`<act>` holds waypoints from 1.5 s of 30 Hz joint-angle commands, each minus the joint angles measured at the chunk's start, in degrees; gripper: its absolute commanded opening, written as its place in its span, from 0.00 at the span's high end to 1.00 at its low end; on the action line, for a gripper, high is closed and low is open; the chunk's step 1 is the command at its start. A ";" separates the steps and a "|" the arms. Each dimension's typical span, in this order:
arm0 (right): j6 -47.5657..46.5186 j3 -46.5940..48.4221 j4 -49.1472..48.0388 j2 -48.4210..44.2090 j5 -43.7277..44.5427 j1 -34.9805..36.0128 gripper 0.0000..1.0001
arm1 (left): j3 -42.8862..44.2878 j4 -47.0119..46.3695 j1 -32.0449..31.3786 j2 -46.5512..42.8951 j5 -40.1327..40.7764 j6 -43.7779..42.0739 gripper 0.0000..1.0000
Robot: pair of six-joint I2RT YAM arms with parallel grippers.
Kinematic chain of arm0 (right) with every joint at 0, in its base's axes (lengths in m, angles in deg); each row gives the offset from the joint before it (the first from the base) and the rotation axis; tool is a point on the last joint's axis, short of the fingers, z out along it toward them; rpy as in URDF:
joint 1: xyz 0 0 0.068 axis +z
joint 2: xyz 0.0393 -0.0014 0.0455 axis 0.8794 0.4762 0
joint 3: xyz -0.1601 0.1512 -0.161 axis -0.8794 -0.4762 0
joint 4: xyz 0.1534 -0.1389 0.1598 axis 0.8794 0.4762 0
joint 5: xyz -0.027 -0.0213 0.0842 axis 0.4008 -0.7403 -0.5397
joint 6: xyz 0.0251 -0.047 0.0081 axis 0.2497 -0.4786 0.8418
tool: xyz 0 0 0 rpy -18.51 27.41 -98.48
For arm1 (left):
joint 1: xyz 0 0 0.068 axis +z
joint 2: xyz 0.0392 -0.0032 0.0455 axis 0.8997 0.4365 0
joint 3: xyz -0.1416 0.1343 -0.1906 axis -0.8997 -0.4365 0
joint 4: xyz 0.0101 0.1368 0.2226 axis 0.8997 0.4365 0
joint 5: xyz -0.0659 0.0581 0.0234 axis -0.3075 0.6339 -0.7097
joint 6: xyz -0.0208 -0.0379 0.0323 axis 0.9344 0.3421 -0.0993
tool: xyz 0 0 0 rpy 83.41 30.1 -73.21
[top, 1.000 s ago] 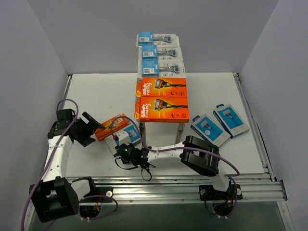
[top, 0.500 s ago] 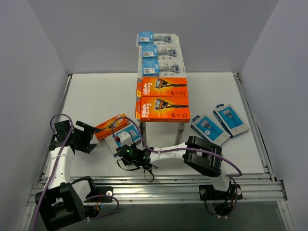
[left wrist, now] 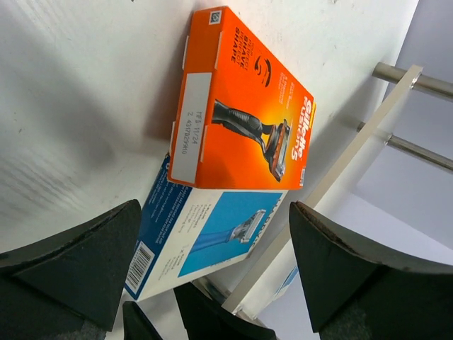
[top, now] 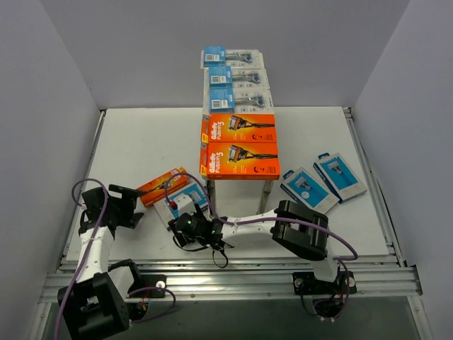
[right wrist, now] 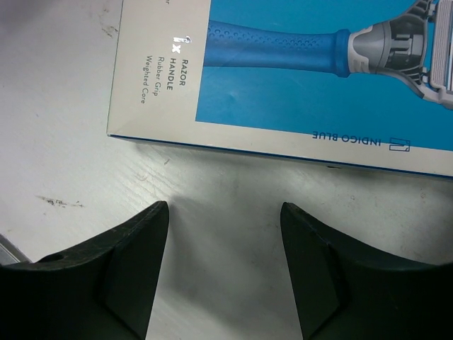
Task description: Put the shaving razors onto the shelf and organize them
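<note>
Table carries the shelf. Its top holds three blister packs and two orange boxes. A third orange box overlaps a blue box on the table, left of the shelf. Left gripper: released, empty. Right gripper: released, just short of the blue box.

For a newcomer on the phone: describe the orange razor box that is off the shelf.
Start at the shelf mid-table. Just left of its near legs, on the tabletop, lies the orange razor box, angled, overlapping a blue-and-white box. It is the only orange pack off the shelf; the other two orange boxes lie on top.
</note>
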 commanded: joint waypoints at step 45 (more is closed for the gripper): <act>1.29 -0.57 1.37 -0.60 -0.93 -0.66 0.34 | -8.55 -35.50 0.75 18.62 -3.42 7.12 0.09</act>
